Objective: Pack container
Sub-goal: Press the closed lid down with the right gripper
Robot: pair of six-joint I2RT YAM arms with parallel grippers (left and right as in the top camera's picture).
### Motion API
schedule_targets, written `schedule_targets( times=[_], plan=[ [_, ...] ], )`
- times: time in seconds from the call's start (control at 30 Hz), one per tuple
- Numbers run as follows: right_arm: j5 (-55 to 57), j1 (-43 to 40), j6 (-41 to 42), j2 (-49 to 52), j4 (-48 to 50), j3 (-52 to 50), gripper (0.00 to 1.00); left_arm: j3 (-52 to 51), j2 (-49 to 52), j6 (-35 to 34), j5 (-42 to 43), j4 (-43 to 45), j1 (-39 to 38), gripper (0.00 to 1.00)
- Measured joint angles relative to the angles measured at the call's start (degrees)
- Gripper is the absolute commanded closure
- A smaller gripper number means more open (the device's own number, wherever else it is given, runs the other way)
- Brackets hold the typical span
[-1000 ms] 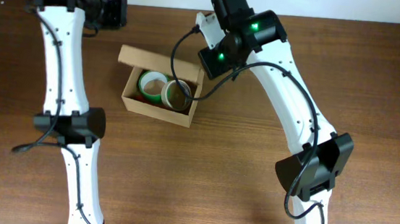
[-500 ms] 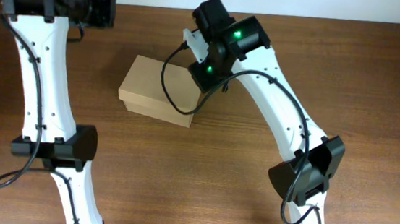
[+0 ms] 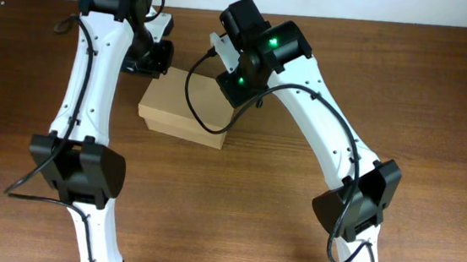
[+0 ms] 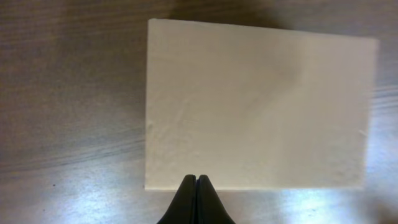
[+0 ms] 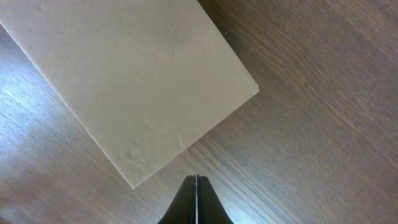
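The container (image 3: 186, 106) is a plain tan cardboard box on the wooden table, its flap lid closed flat. It fills the middle of the left wrist view (image 4: 258, 106) and the upper left of the right wrist view (image 5: 130, 81). My left gripper (image 4: 196, 179) is shut and empty, its tips at the box's near edge; in the overhead view it hangs over the box's back left corner (image 3: 151, 56). My right gripper (image 5: 196, 179) is shut and empty, above bare table just off a box corner; in the overhead view it hangs at the box's back right corner (image 3: 231, 82).
The brown wooden table (image 3: 437, 123) stretches to the right and front of the box. Both arm bases stand at the front edge. A pale wall strip runs along the back.
The lid, open a second ago with tape rolls showing, is now closed. My left arm has swung right from the far left corner to the box's back left edge. The right arm has barely moved.
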Motion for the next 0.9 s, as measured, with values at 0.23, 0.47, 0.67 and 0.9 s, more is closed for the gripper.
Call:
schedule_targets(
  times=[0.23, 0.47, 0.67, 0.9],
  plan=[
    [-1.75, 0.00, -0.17, 2.34, 1.75, 0.00, 0.96, -9.03, -0.07, 0.00, -1.22, 7.39, 0.87, 0.98],
    [-3.28, 0.00, -0.17, 8.04, 1.86, 0.00, 0.96, -18.23, -0.07, -0.02, -1.57, 12.96, 1.09, 0.98],
    [-4.50, -0.07, -0.17, 11.30, 2.10, 0.37, 0.96, -23.04, -1.07, -0.04, -1.27, 16.90, 1.09, 0.98],
    [-4.96, -0.37, -0.17, 11.69, 3.30, 0.85, 0.96, -24.52, -2.08, -0.24, -1.14, 18.36, 1.14, 0.98]
  ],
)
